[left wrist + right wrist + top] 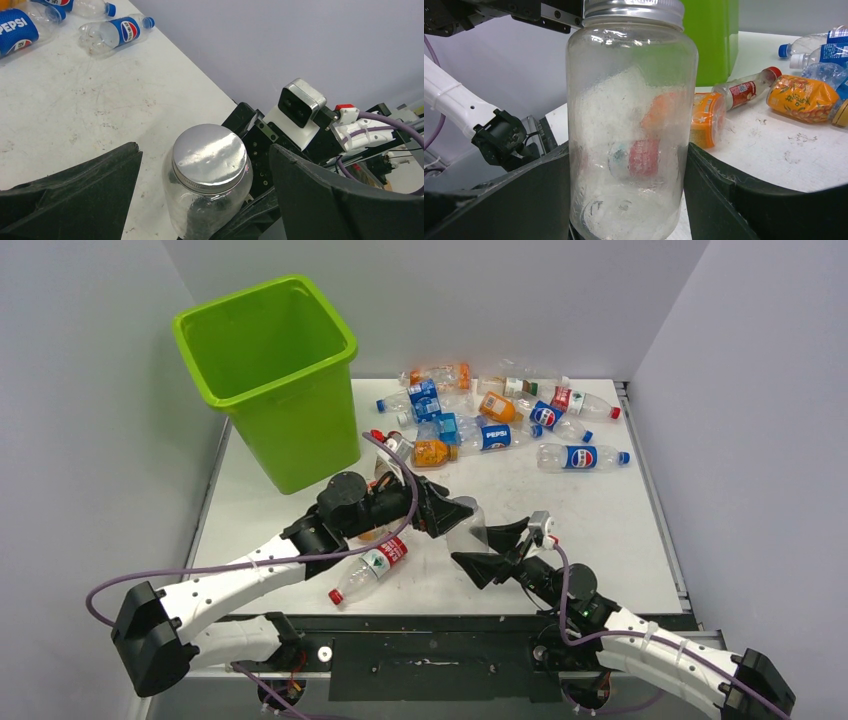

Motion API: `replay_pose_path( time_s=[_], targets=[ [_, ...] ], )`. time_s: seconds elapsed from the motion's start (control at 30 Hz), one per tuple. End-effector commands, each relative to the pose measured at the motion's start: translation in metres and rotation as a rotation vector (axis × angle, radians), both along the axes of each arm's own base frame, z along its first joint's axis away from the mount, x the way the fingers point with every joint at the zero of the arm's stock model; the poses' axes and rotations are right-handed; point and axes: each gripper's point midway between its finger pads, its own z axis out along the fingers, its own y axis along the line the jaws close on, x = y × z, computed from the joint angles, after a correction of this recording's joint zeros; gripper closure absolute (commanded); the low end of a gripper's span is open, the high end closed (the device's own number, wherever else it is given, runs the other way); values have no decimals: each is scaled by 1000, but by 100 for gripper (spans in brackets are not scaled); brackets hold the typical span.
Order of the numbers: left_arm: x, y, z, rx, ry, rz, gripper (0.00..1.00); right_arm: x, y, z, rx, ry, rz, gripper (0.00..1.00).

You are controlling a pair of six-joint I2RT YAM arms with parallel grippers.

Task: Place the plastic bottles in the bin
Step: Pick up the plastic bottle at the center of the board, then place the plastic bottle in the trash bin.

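Plastic bottles [500, 420] crowd the table's [600, 510] far edge; right hand [626, 150] clamps a jar [631, 90], left hand [204, 147] splayed.

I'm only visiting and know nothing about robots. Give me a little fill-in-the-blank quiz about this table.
The right gripper holds a clear jar with a ____ lid.
The left gripper is ____, not shut, with a finger on either side of that lid.
The tall bin is ____ in colour.
The blue labels on the bottles read ____.
Missing words: silver; open; green; Pepsi.
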Motion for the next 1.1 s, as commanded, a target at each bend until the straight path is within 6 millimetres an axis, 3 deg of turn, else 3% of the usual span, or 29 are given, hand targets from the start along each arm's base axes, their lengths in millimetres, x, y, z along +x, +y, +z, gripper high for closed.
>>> replay_pose_path(
  time_s=[0.0,0.07,0.3,0.47,0.53,0.67,0.8,0.9,1.07],
  targets=[
    [-1,-7,16,2,-71,7,0,-2,0,29,67,-71,2,65],
    [-4,-10,13,8,-89,4,0,-2,0,30,73,-67,1,65],
    [-13,-17,11,-20,-153,-3,16,-5,1,34,99,-50,15,65],
    [-10,-18,13,-24,-159,8,34,-6,2,33,100,-45,20,65],
    [-9,-18,14,-31,-156,14,35,-6,3,33,100,-45,22,65],
    [-8,-20,19,-51,-142,16,24,-6,3,33,96,-48,19,65],
    [-9,-26,18,-48,-126,-8,26,-6,3,33,92,-47,18,65],
    [-12,-29,14,-37,-112,-28,32,-6,3,34,93,-49,15,65],
    [-14,-31,12,-38,-99,-45,63,-6,2,34,97,-49,11,65]
  ],
)
